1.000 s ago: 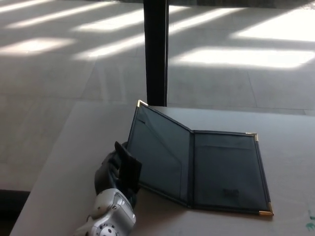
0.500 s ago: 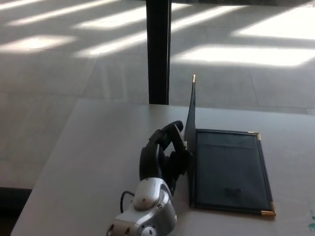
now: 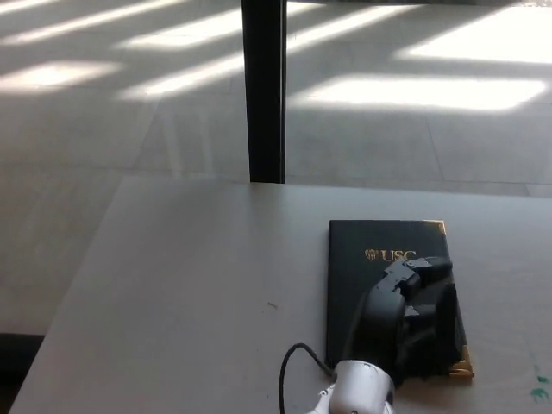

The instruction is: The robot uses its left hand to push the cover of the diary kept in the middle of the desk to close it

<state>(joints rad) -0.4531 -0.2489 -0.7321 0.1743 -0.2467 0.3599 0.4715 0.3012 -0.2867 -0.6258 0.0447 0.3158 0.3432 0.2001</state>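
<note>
**Diary shut flat, left hand still moving over its cover**

The pale grey desk top [image 3: 190,285] fills the lower half of the head view; its far edge runs straight across just below the foot of the post, its left edge slants down to the bottom left corner, and its right side runs out of the picture. The whole left and middle of it lies bare, giving wide room on that side. Beyond the far edge is a tiled floor [image 3: 95,138] crossed by bright bands of sunlight. One black upright post [image 3: 263,86] stands behind the desk, its top cut off by the picture.

One dark navy diary with gold corner caps [image 3: 379,241] lies closed and flat right of the desk's middle, with gold lettering reading "USC" on its cover (a small crest sits beside the letters). Two gold corners show; the left side is the spine and has none.

The robot's black left hand [image 3: 410,310] is moving over the lower part of the cover, its fingers [image 3: 427,266] spread and holding nothing. Its white wrist [image 3: 358,392] is cut off at the bottom edge, and one thin black cable [image 3: 289,366] loops beside it.
</note>
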